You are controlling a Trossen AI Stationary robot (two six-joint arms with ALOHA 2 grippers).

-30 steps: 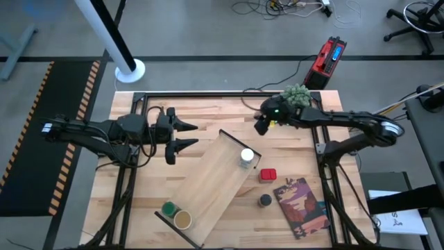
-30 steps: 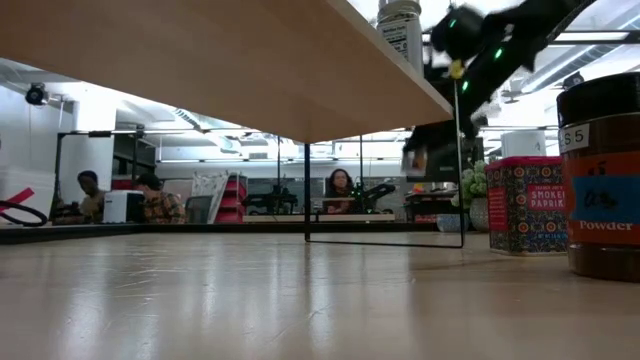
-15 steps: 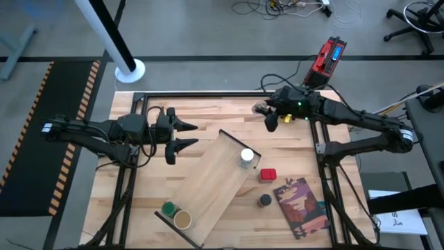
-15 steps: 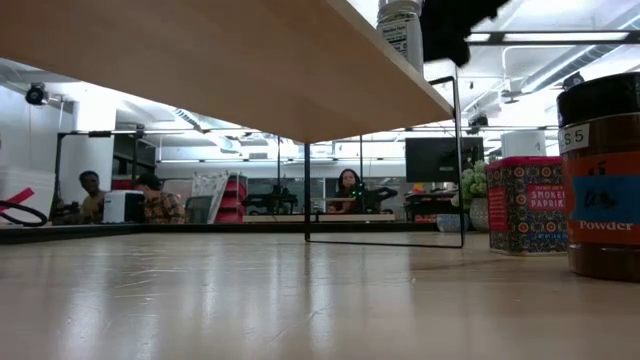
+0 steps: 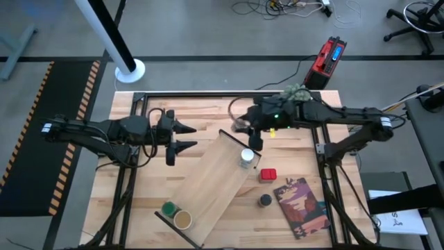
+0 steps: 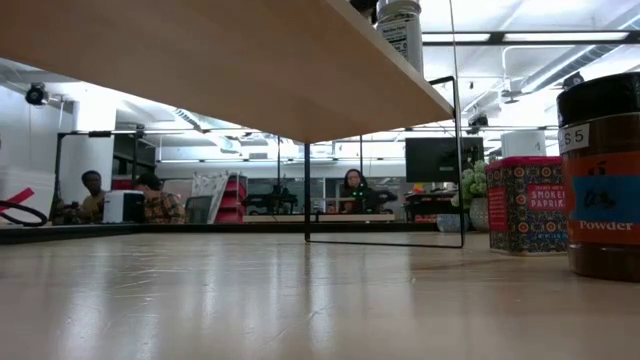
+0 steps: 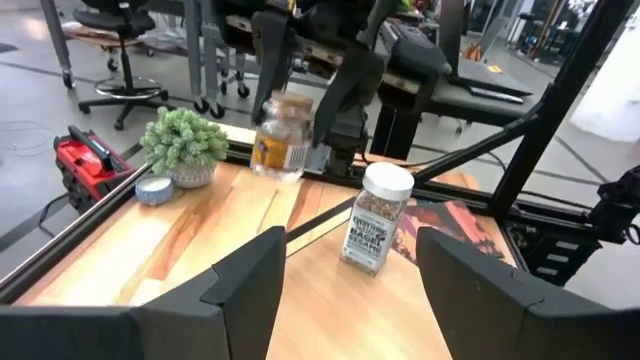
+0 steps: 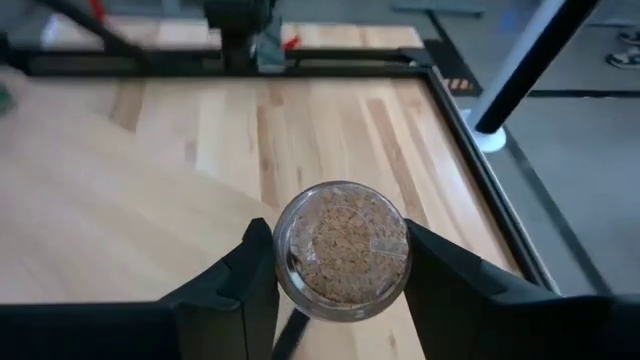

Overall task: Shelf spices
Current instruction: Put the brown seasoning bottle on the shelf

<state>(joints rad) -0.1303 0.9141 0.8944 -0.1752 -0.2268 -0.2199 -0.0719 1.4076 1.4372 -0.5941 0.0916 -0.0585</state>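
Glass shows between the right gripper's two dark fingers: a clear jar with a cork lid, seen end-on in the right wrist view, with one finger pressed to each side of its round wall, so the grip is clenched on it. In the left wrist view the same jar, tan-capped and yellow-labelled, hangs in the air in that gripper, clear of the wood below. From above, the right gripper sits just off the upper corner of the shelf, a pale plywood board lying at a slant across the butcher-block table.

A white-capped spice jar stands upright on the shelf just in front of the held jar; the low view catches its label at the board's edge. Beyond the shelf's edge, on the table, lie the red paprika tin and a black-topped jar, next to a reddish-brown book. At the shelf's far end stand a green-topped jar and a tan-topped jar, touching.

The left gripper waits beside the shelf, fingers parted with nothing between them; the white-capped jar stands ahead of them, well apart. A potted plant sits at the table's back.
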